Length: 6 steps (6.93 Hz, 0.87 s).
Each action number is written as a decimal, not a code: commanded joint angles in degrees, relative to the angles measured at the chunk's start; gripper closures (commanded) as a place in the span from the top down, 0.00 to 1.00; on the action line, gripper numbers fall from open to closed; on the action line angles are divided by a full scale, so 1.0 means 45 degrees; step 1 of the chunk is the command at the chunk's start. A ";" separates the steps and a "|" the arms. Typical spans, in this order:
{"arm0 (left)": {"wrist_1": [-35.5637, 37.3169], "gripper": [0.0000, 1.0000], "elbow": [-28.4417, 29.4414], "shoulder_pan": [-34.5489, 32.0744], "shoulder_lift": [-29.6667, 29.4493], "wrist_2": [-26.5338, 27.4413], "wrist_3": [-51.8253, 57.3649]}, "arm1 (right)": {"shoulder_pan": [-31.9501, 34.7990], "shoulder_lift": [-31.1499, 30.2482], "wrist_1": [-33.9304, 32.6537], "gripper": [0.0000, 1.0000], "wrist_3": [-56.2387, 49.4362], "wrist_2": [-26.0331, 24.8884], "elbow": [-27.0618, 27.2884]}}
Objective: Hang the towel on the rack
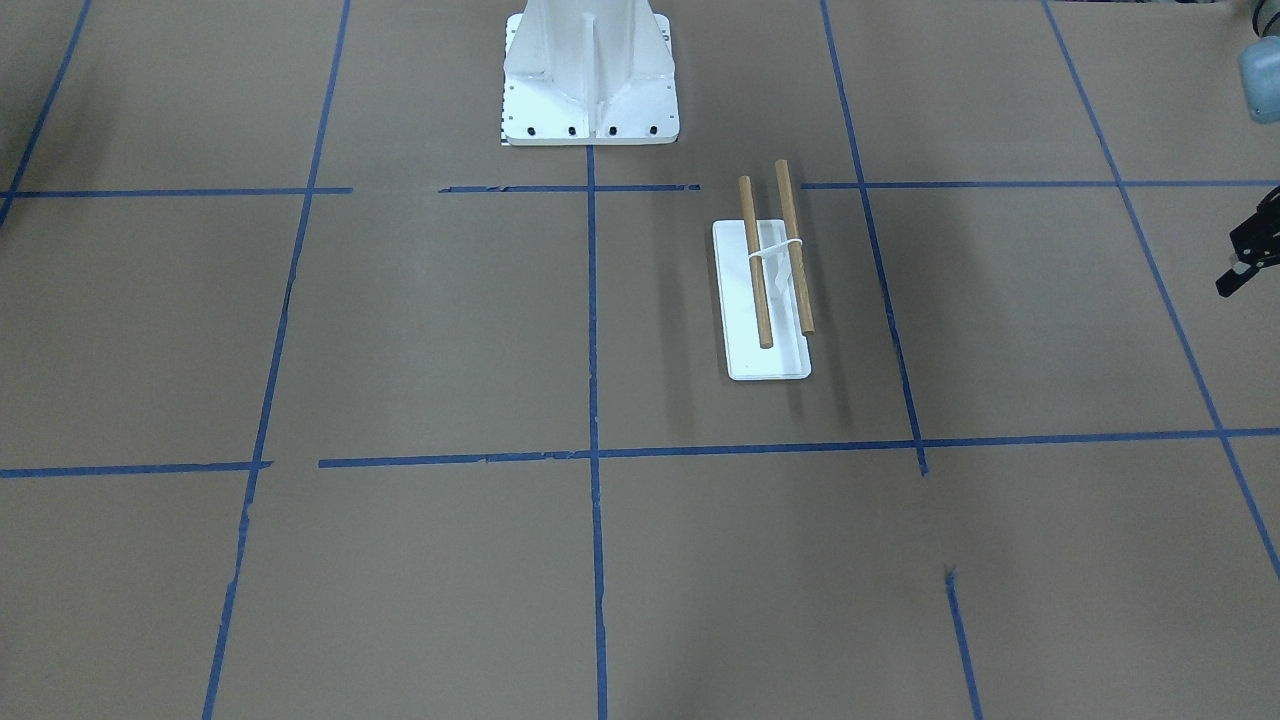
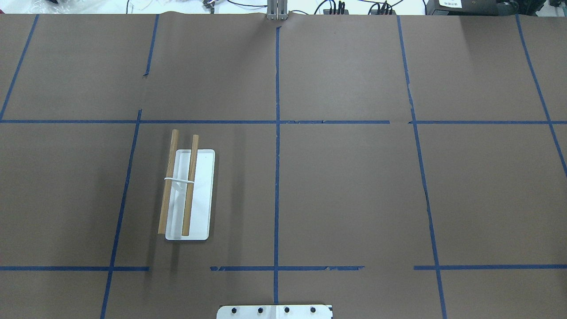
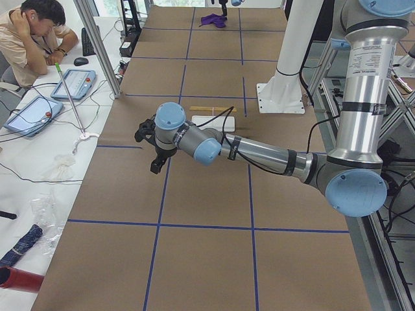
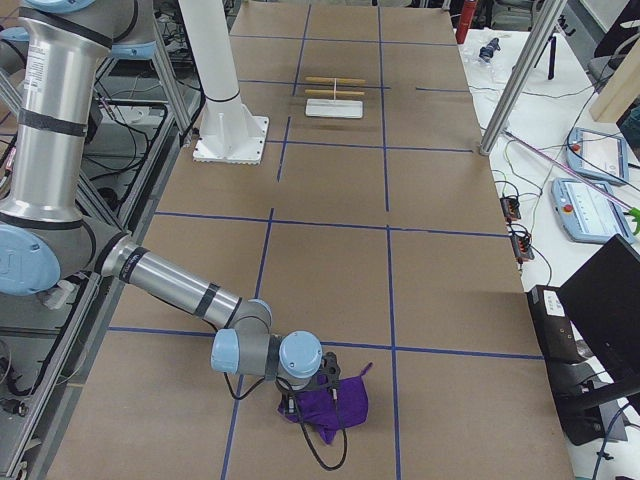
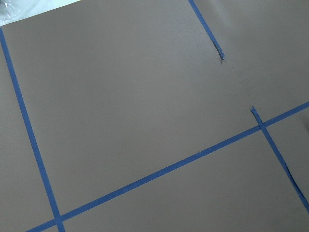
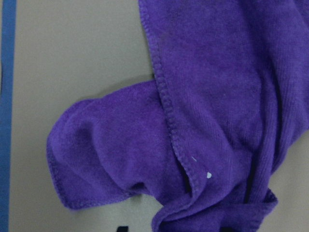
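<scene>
crumpled purple towel (image 4: 326,408) on the tabletop (image 4: 330,270), well apart from the rack (image 4: 333,100). right pincer (image 4: 325,388) over it, left pincer (image 3: 155,162) beyond the rack; the right is partly open, the left fully open. white pedestal (image 4: 232,135) near the rack.

A brown table (image 2: 354,199) gridded with blue tape (image 2: 277,177), with a cluttered white bench (image 3: 32,188) alongside.

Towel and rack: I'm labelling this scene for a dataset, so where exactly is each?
towel (image 4: 335,410): exterior right view, middle of the crumpled purple cloth.
rack (image 2: 203,195): overhead view, bare right part of its white base.
</scene>
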 commanded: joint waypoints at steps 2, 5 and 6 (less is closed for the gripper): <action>0.0000 1.00 -0.0173 -0.0054 0.0014 -0.0088 0.0000 | 0.0089 0.0011 -0.0017 0.00 -0.0061 0.0023 -0.0443; -0.0426 1.00 -0.0154 -0.0035 -0.0005 -0.0088 0.0020 | 0.0574 0.0206 -0.0017 0.00 0.0152 0.0740 0.0544; -0.2034 1.00 0.0233 -0.0035 0.0033 -0.0030 0.0039 | 0.0732 0.0206 -0.0191 0.00 0.0444 0.1306 0.1692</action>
